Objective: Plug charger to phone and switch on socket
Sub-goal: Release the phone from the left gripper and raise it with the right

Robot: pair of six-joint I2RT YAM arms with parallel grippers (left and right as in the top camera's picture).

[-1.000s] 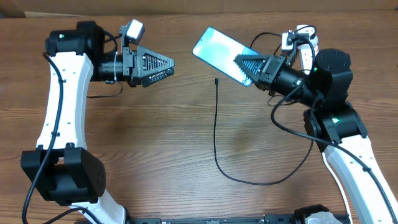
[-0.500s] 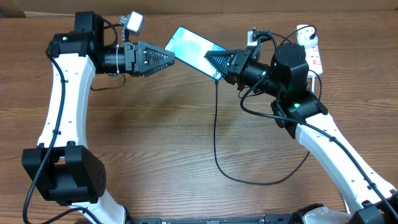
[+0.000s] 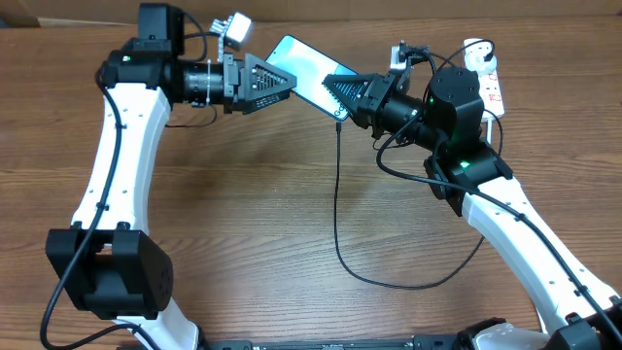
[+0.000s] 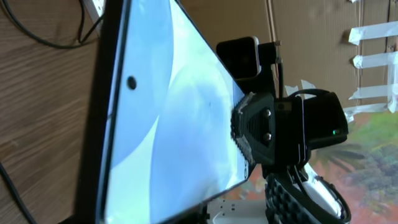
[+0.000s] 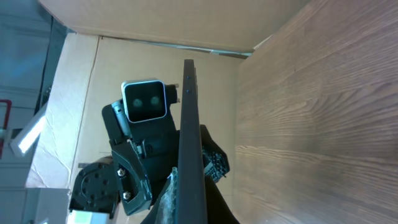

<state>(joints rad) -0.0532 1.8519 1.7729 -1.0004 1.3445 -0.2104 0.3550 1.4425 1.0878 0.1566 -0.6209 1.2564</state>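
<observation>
My right gripper (image 3: 332, 90) is shut on the phone (image 3: 303, 60) and holds it above the table at the back centre, face up, with its light blue screen showing from above. In the right wrist view the phone (image 5: 189, 118) stands edge-on out of my right gripper (image 5: 189, 193). My left gripper (image 3: 289, 82) is open at the phone's free end, with one of its fingers (image 5: 214, 163) on each side. The phone's screen (image 4: 174, 112) takes up the middle of the left wrist view. The charger cable (image 3: 336, 194) lies on the table, its connector tip (image 3: 338, 126) below the phone. The socket (image 3: 489, 76) lies at the back right.
The charger cable loops across the middle of the wooden table (image 3: 224, 224) and passes under my right arm (image 3: 505, 224). A cardboard wall (image 5: 149, 25) stands behind the table. My left arm (image 3: 112, 165) reaches up the left side.
My right gripper carried the phone to the left and then held still. My left gripper moved right and back until its fingers reached the phone's free end.
</observation>
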